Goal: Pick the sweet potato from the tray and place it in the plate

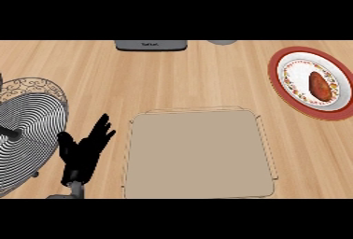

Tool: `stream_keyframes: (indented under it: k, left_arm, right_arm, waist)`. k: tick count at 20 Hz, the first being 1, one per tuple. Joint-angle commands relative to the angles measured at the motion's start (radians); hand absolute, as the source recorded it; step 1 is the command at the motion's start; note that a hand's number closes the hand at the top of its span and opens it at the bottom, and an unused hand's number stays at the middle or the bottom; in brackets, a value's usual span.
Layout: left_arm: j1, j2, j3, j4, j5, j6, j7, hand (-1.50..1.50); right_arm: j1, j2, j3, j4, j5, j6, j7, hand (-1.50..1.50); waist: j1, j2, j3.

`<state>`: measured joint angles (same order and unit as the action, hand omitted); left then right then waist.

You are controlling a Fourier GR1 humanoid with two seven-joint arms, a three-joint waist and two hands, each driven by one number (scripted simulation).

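Top centre of the frame: a dark grey appliance (151,45) at the far edge of the desk (89,70) carries a small pale strip of lettering, too small to read. No other text can be read.

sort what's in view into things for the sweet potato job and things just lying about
Job: sweet potato, lying in the plate; tray, centre.
Lying about: striped round object, left; dark appliance, top edge; grey object beside it.
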<state>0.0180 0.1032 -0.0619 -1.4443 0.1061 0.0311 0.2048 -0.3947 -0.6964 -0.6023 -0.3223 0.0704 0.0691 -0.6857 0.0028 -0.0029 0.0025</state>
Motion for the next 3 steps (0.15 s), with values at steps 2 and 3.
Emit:
stream_keyframes:
  k: [2,3]
  left_arm:
    - [0.029,0.017,0.013,-0.043,-0.003,-0.007,0.057,0.00]
    - [0.052,0.004,-0.004,-0.056,-0.022,0.009,0.043,0.00]
  right_arm:
    - [0.060,0.061,0.046,-0.130,-0.030,-0.047,0.059,-1.50]
    - [0.115,0.096,0.034,-0.136,-0.046,-0.048,0.023,-1.50]
  waist:
    - [-0.004,0.001,-0.003]
    - [-0.006,0.000,-0.003]
